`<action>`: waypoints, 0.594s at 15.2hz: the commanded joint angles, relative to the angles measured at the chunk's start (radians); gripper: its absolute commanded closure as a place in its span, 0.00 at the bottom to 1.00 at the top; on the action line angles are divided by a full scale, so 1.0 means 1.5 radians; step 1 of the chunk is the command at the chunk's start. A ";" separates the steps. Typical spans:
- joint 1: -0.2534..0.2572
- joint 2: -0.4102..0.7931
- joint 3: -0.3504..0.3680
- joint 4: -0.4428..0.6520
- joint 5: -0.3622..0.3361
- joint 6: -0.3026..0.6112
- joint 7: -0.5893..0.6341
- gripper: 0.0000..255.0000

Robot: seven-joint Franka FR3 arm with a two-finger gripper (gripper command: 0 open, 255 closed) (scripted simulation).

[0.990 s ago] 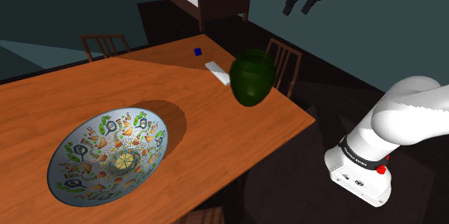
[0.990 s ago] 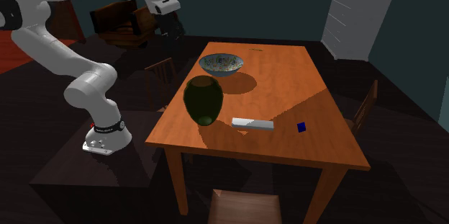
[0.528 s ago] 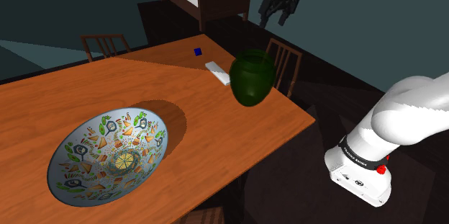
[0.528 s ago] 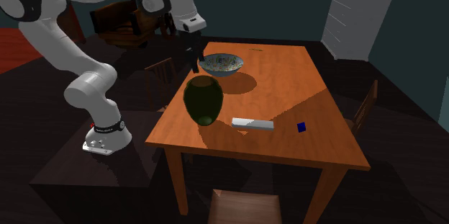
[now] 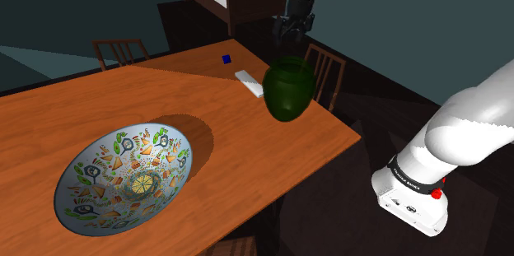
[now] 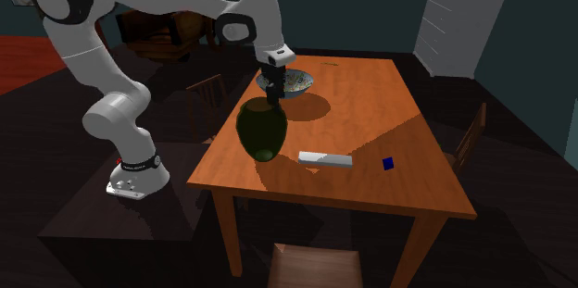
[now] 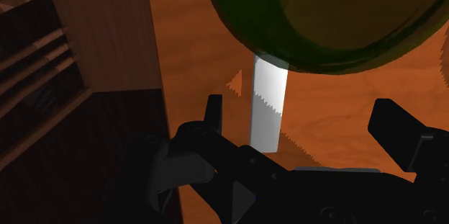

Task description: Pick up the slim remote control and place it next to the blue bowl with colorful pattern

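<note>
Wood-grain table [image 5: 82,123]; glossy green vase [image 5: 288,88]; matt white remote [image 7: 268,111].

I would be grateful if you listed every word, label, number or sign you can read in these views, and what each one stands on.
No text can be read anywhere.
The white remote is drawn plain, with no button marks.
The bowl carries only painted shapes, no letters.
The arm's base has faint marks, too small to read.

Nothing readable for you here: no text, numbers or brands. The bowl [image 5: 123,176] carries only a painted pattern, no letters. The remote [image 6: 326,158] is plain white, without markings.
</note>
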 commanded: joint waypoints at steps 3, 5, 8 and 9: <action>0.001 0.107 0.008 0.056 -0.016 0.034 0.013 0.00; 0.003 0.159 0.010 0.085 -0.026 0.048 0.020 0.00; 0.006 0.236 0.012 0.135 -0.041 0.062 0.030 0.00; 0.008 0.263 0.012 0.153 -0.046 0.066 0.034 0.00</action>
